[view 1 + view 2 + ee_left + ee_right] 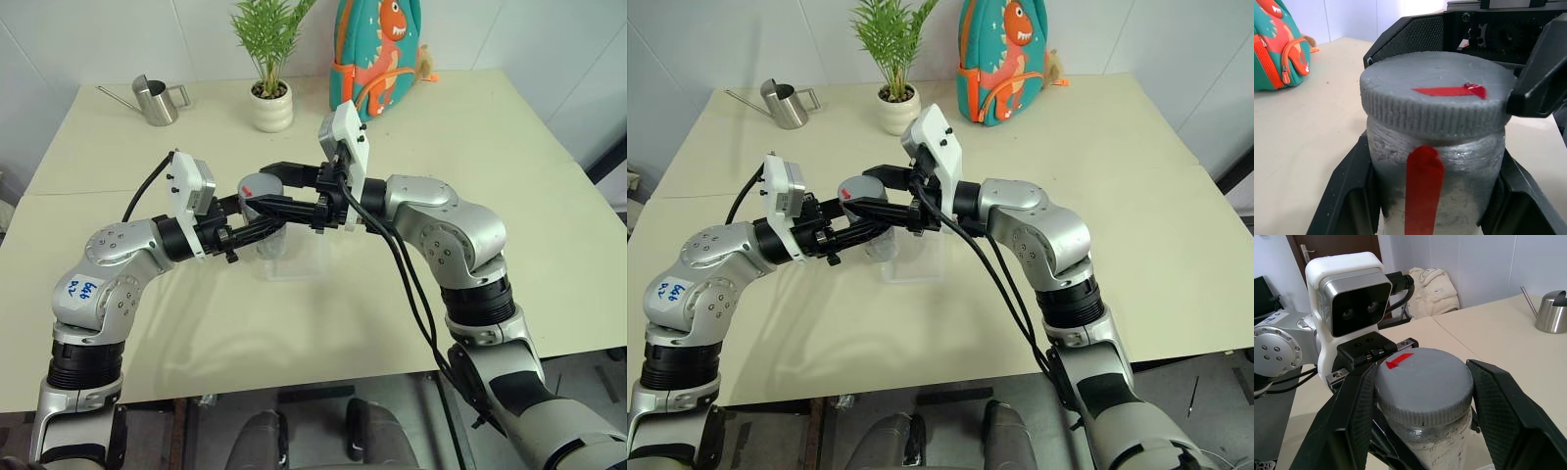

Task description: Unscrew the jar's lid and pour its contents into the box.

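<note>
Head overview; wrist close-ups sharing lid [1436,93]

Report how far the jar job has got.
Done: the left gripper is shut on the jar, holding it above the box. In hand: the right gripper's fingers sit at either side of the lid, which is still on the jar. Left: unscrewing the lid and pouring the contents into the box.

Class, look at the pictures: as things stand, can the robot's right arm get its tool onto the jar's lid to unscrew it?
Probably yes. The right tool already brackets the lid, one finger at each side, nothing between them. The left tool holds the jar by its body below, leaving the lid clear.
</note>
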`<state>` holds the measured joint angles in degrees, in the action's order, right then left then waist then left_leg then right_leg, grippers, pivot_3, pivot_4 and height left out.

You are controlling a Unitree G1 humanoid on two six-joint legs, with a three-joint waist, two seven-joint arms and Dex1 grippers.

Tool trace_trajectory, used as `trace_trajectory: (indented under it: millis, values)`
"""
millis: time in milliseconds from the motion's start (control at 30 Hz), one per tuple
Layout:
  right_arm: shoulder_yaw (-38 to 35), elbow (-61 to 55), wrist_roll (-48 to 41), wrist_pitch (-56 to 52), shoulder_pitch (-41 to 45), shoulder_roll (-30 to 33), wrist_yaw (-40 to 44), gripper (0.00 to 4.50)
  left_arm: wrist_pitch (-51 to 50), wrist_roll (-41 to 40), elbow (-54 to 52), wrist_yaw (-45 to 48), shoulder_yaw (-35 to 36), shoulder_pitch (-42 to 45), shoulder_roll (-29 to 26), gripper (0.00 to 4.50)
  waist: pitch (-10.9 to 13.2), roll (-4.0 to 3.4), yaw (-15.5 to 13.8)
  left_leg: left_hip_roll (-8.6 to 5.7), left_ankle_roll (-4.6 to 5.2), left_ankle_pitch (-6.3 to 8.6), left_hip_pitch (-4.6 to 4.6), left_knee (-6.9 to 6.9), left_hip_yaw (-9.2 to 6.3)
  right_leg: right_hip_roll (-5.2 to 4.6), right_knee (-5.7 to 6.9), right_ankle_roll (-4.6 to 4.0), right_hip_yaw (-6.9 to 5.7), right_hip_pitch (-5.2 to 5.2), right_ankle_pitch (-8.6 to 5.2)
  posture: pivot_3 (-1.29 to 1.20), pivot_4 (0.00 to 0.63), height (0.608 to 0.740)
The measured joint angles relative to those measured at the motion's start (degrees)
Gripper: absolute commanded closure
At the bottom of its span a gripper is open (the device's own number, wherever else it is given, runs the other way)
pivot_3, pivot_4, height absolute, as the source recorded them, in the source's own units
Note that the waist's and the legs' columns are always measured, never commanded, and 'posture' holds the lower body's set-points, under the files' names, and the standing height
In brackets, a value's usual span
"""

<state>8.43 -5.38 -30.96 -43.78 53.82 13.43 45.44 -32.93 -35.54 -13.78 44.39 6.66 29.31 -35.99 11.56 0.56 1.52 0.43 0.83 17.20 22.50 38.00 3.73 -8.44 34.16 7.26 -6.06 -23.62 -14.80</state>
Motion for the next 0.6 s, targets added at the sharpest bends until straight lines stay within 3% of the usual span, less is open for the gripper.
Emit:
trace_trajectory:
  millis: [167, 400, 567, 600]
  values:
    - [0.08, 2.04, 0.03, 2.14, 0.46, 0.72, 3.71, 1.98, 0.14, -0.08, -0.10, 1.26, -0.03, 0.00, -0.13, 2.51, 0.00, 0.00, 0.00, -0.01, 0.00, 0.00, 0.01, 0.00, 0.02, 0.00, 0.00, 0.00, 0.00, 0.00, 0.00, 0.00, 0.150, 0.740]
    - [2.64, 15.71, 0.30, 11.49, 9.84, 7.21, 29.16, 1.98, 1.89, -0.48, 1.10, 12.58, -2.76, 4.58, -3.17, 2.51, 0.00, 0.00, 0.03, -0.26, 0.05, 0.02, 0.02, 0.00, 0.10, 0.04, -0.06, 0.00, -0.01, 0.01, 0.00, 0.00, 0.150, 0.740]
    - [4.20, 24.47, 0.59, 14.55, 15.70, 7.14, 39.43, 1.98, 1.12, -2.25, 2.23, 17.94, -3.20, 6.60, -3.70, 2.51, 0.00, 0.00, 0.26, -0.21, 0.04, 0.02, -0.01, -0.03, 0.08, 0.06, -0.07, 0.00, -0.01, -0.01, 0.00, 0.00, 0.150, 0.740]
    - [4.22, 25.39, 0.63, 15.01, 15.79, 6.87, 39.93, 1.63, 1.08, -2.25, 2.31, 18.02, -3.21, 6.57, -3.70, 2.51, 0.00, 0.00, 0.22, -0.21, 0.04, 0.02, 0.00, -0.03, 0.07, 0.06, -0.07, 0.00, -0.03, -0.01, 0.00, 0.00, 0.150, 0.740]
